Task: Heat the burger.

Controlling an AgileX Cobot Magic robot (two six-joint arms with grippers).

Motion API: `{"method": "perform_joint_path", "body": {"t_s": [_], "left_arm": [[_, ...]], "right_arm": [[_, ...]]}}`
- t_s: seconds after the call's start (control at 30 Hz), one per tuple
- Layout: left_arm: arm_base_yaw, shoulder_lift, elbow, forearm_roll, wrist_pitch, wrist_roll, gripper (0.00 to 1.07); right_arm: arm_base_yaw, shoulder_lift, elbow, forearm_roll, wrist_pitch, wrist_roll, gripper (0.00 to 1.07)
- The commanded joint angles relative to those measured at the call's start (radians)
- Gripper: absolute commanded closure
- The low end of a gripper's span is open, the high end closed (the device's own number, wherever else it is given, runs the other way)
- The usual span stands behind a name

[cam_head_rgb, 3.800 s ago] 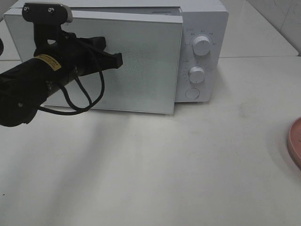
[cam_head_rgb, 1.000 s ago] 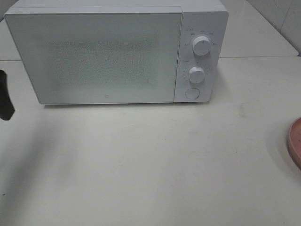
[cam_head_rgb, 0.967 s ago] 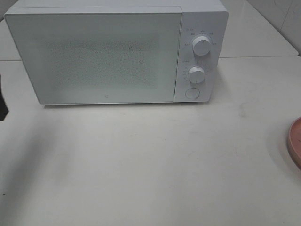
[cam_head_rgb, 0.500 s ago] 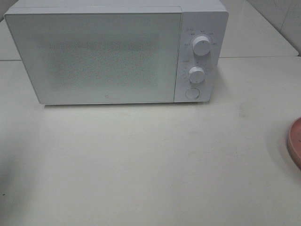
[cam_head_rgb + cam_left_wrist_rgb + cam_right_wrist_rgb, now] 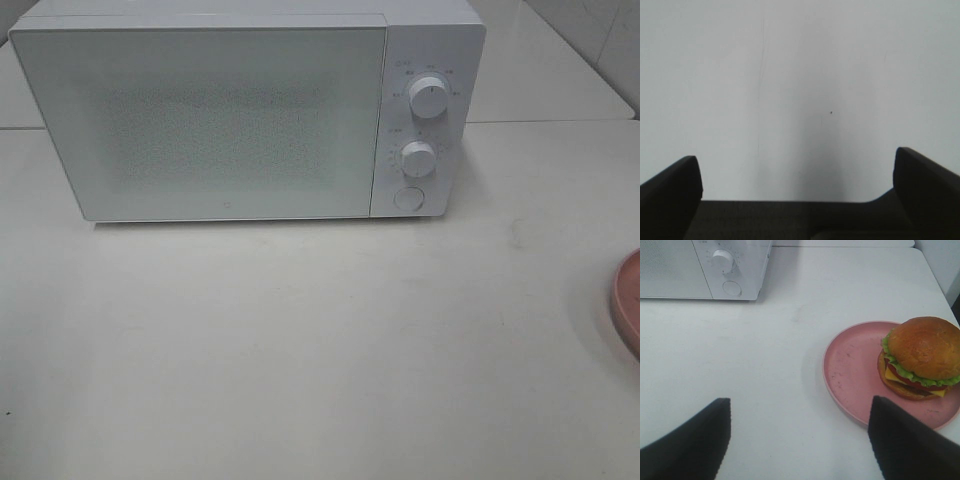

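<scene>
Table (image 5: 330, 340) bears microwave (image 5: 250, 110) at the back, door shut, so nothing can go in as it stands. Pink plate (image 5: 855, 370) sits well right of it, carrying the burger (image 5: 921, 357) toward one rim. Right gripper (image 5: 800, 440) hovers near the plate, jaws wide, empty, apparently staged for pickup. Left gripper (image 5: 797, 200) gapes over bare surface.

No text can be read. The microwave (image 5: 250, 110) has small grey markings around its upper knob (image 5: 428, 97) and lower knob (image 5: 418, 157) on the control panel, but they are too small and blurred to make out.
</scene>
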Motion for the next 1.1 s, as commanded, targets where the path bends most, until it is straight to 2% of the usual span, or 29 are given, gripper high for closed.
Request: {"method": "perform_joint_path", "body": {"t_s": [0.03, 0.1, 0.13, 0.2, 0.53, 1.1], "left_arm": [[0.002, -0.096, 0.006, 0.000, -0.018, -0.004, 0.08], [0.002, -0.209, 0.009, 0.005, -0.009, -0.004, 0.08], [0.002, -0.209, 0.009, 0.005, -0.009, -0.004, 0.08], [0.002, -0.346, 0.025, 0.010, 0.009, -0.004, 0.08], [0.002, -0.553, 0.026, 0.017, 0.008, -0.004, 0.08], [0.002, -0.549, 0.026, 0.016, 0.008, -0.004, 0.08]], "right_arm": [[-0.005, -0.027, -0.002, 0.001, -0.007, -0.012, 0.34], [-0.005, -0.027, -0.002, 0.001, -0.007, -0.012, 0.34], [-0.005, -0.027, -0.002, 0.001, -0.007, -0.012, 0.34], [-0.005, -0.027, -0.002, 0.001, -0.007, -0.012, 0.34], [-0.005, -0.027, -0.002, 0.001, -0.007, -0.012, 0.34], [-0.005, -0.018, -0.002, 0.001, -0.007, -0.012, 0.34]]}}
